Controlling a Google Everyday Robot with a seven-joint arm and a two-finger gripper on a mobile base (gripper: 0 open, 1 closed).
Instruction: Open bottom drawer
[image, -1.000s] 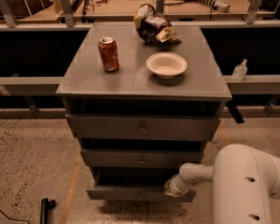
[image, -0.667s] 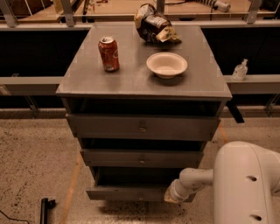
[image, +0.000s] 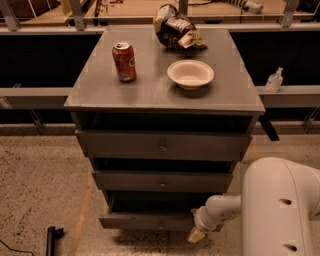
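A: Which step is in hand?

B: The release, as I judge it. The bottom drawer (image: 145, 220) sits low in the centre of the frame, under the middle drawer (image: 162, 181) and the top drawer (image: 162, 146). Its front stands out beyond the two above, with a dark gap over it, so it looks partly open.

A: And the tool?

B: The tool (image: 195, 234) is at the lower centre-right, by the right end of that drawer's front, at the tip of the white arm (image: 280, 210). It is wide open and holds nothing. It is off to the side of the front's middle, where the knob would be.

A: So what does the next move call for?

B: A move of the open tool clear of the drawer, which stays where it is.

A: Anything around?

B: On the desk (image: 100, 92) stand a red can (image: 124, 61), a white bowl (image: 190, 74) and a crumpled bag (image: 175, 26), all well above the work. A small bottle (image: 274, 80) stands on the ledge at right, and a dark object (image: 51, 237) lies on the floor at lower left. Only the arm's own bulk crowds the drawer's path.
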